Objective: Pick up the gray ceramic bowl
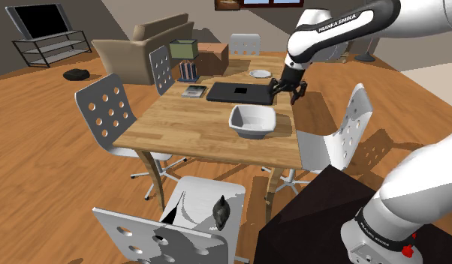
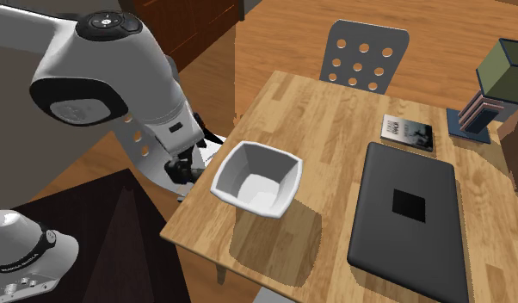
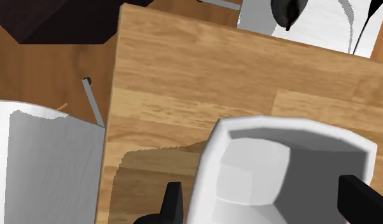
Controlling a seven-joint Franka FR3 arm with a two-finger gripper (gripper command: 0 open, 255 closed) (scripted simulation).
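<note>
- Bowl [image 1: 252, 120]: pale grey-white, squarish with rounded corners, upright and empty on the wooden table [image 1: 187, 127]. It sits near the table edge closest to the stand [image 1: 322, 217]. In the second exterior view it [image 2: 257, 179] is just beside the dark closed laptop [image 2: 410, 219] but apart from it.
- Its open mouth faces up with nothing inside, so its thin walls are free to be taken from above.
- Gripper [image 1: 286, 91]: it hangs in the air over the table, higher than the bowl and off to its side away from the laptop. It is not touching either.
- In the wrist view the fingers [image 3: 172, 202] stand wide apart, and the bowl [image 3: 279, 172] lies below and between them. One finger lines up outside a wall and the other lines up over the opposite rim. Nothing is clasped.
- The wide spread looks meant to let the gripper [image 3: 260, 191] come down around the bowl or over one wall. This appears to be the approach, with the grasp not yet made.
- The next move would be across to the bowl and down, then closing on a wall.
- The walls slope and look smooth, so a pinch high on the rim could slip.
- The white chair [image 1: 343, 133] tucked in beside that edge leaves little room on that side.
</note>
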